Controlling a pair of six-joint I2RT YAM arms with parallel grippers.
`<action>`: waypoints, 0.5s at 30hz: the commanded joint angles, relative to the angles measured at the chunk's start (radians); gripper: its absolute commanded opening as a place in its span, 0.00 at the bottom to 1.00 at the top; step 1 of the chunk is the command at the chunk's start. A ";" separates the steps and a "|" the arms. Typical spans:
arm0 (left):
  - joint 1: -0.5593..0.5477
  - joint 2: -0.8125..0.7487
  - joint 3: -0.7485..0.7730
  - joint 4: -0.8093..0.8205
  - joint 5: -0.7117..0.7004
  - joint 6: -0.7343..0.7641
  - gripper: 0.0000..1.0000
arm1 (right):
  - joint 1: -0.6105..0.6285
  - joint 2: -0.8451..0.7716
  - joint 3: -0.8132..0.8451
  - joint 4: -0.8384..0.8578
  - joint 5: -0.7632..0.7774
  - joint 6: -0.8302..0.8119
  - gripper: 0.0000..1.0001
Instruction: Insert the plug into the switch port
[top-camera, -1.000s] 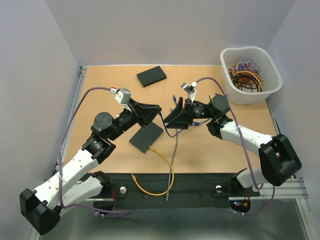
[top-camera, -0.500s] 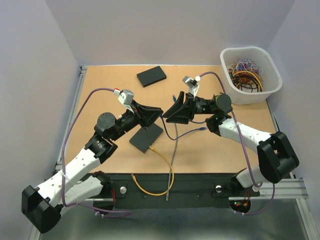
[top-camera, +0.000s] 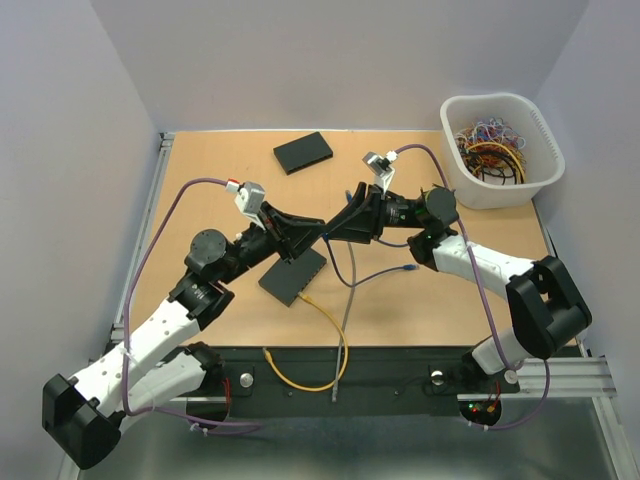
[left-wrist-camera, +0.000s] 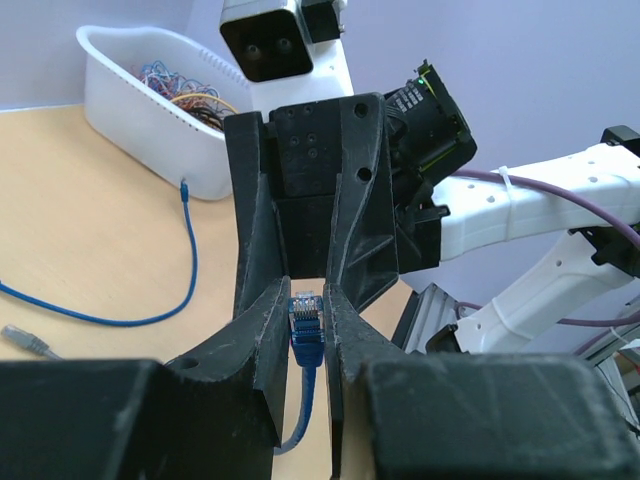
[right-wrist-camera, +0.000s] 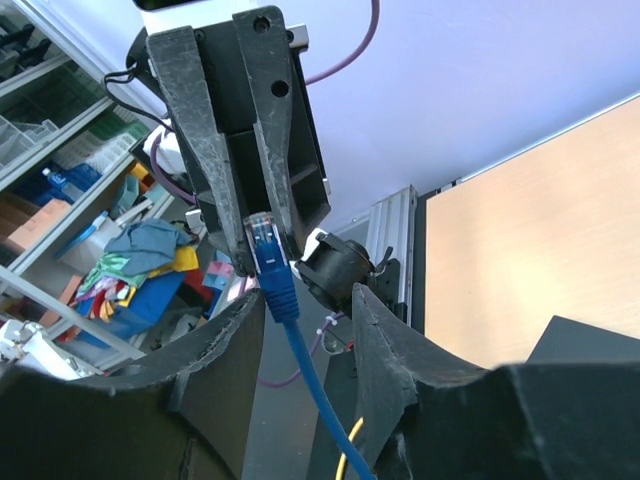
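Left pincer (left-wrist-camera: 305, 298) clamps the blue-booted, clear-tipped plug (left-wrist-camera: 304, 325); right pincer (right-wrist-camera: 308, 300) closes around its cable.

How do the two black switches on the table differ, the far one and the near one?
The far switch lies near the back edge with no cable in it; the near switch lies mid-table with a yellow cable meeting its front edge. The far switch is fully in view; the left gripper overlaps the near switch. Both are flat, black and rectangular.
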 joint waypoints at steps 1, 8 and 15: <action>-0.002 -0.019 -0.019 0.096 0.015 -0.018 0.00 | 0.004 -0.011 0.037 0.062 0.009 0.000 0.45; 0.000 0.008 -0.028 0.142 0.011 -0.038 0.00 | 0.003 -0.019 0.025 0.070 0.003 0.007 0.37; 0.000 0.021 -0.028 0.174 -0.002 -0.052 0.00 | 0.003 -0.021 0.025 0.078 -0.009 0.015 0.34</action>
